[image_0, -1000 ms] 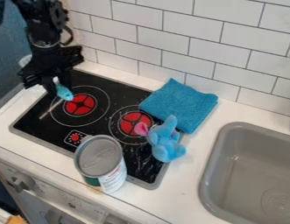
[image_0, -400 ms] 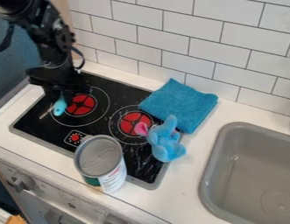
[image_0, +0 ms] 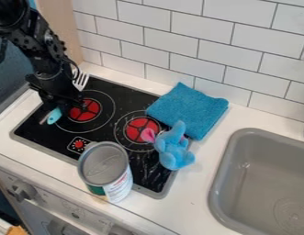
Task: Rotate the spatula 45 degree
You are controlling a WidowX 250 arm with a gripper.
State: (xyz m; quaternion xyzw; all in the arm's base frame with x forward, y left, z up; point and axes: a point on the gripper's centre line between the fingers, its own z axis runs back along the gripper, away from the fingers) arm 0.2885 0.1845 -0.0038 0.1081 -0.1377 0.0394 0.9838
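The black gripper (image_0: 63, 104) hangs low over the left burner area of the stove. Close below its left side is the turquoise handle end (image_0: 54, 115) of the spatula, with a thin light tip pointing toward the lower left. Behind the gripper, to its upper right, a white slotted head (image_0: 81, 80) shows near the stove's back left corner. The part between head and handle is hidden by the gripper and arm.
A lidded can (image_0: 105, 165) stands at the stove's front edge. A blue plush toy (image_0: 173, 147) lies at the stove's right edge, beside a folded blue cloth (image_0: 187, 110). The grey sink (image_0: 264, 183) is at the right.
The arm has come down and its wrist has turned. The turquoise handle has shifted left and slightly toward the front, and the white slotted head has come into sight behind the gripper.
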